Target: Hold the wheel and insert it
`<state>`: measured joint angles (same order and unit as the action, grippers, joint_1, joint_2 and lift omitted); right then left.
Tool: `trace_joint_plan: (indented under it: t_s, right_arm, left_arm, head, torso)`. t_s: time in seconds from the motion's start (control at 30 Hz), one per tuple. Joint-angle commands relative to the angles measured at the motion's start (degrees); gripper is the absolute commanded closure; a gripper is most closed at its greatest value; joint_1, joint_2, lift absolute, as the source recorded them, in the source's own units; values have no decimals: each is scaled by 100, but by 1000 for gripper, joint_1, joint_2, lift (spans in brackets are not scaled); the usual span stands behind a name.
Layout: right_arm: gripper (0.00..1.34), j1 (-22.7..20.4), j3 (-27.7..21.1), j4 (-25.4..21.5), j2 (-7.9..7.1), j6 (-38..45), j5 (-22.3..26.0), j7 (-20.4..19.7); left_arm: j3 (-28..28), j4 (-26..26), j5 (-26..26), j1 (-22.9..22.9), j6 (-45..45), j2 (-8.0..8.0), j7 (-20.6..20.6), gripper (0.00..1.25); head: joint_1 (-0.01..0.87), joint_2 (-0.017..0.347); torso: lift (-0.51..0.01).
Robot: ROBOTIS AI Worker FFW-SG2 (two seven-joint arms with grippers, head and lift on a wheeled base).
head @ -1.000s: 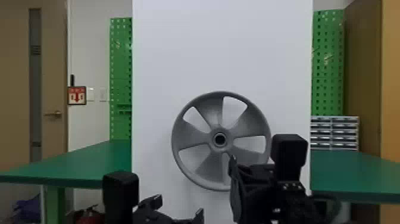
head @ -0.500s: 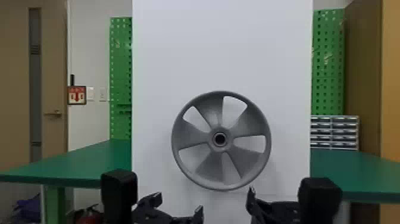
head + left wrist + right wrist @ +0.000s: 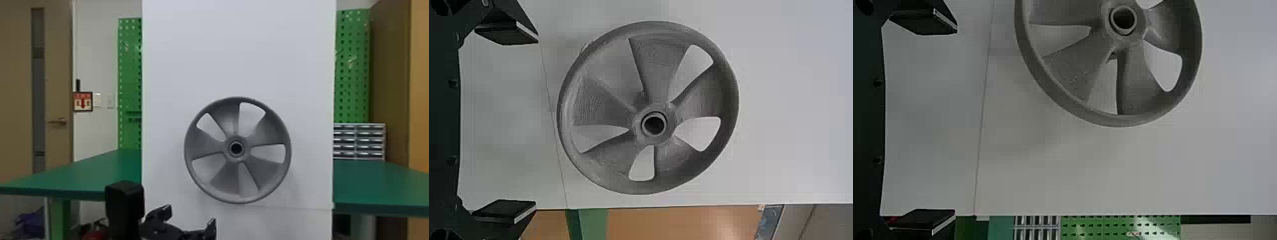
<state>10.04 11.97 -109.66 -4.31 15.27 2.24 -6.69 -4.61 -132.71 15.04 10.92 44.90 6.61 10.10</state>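
A grey five-spoked wheel (image 3: 209, 146) stands upright against the white panel, its round hub facing me. My left gripper (image 3: 191, 214) is below and left of it, open and apart from the rim. In the left wrist view the whole wheel (image 3: 656, 65) lies beyond the left gripper (image 3: 536, 122), whose fingers are spread wide around nothing. The right wrist view has part of the wheel (image 3: 1138, 82) beyond the right gripper (image 3: 955, 122), which is also open and holds nothing.
The tall white panel (image 3: 236, 48) rises behind the wheel. Green tables (image 3: 79, 169) flank it on both sides. Small drawers (image 3: 359, 140) and green pegboards (image 3: 351, 70) are behind at the right, with a door (image 3: 57, 95) at far left.
The right gripper has dropped from in front of the wheel's lower right, down and out of the head view. The left gripper and the wheel look unmoved.
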Motion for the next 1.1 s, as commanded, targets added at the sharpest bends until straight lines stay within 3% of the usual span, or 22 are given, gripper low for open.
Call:
trace_joint_plan:
  t_s: [0.0,0.2,0.57,0.73,1.07]
  right_arm:
    - [-2,-300,-142,77,-61,-147,-49,106]
    - [-2,-608,-291,367,-70,-525,-22,379]
    - [9,-1039,-353,709,44,-1158,-128,379]
    - [32,-1144,-441,762,123,-1246,-180,379]
    - [38,-1153,-441,771,70,-1255,-163,379]
  left_arm:
    - [21,0,-1,-20,-16,-2,0,114]
    - [74,-9,26,-46,-25,-2,0,114]
    - [153,-44,26,-108,-78,-2,0,114]
    - [170,-44,26,-143,-122,-2,0,114]
    - [179,-44,26,-169,-183,-11,0,114]
  head:
    - [20,160]
    - [20,160]
    - [20,160]
    - [20,160]
    - [20,160]
  torso:
    - [-472]
    - [-472]
    - [-472]
    - [-472]
    - [-472]
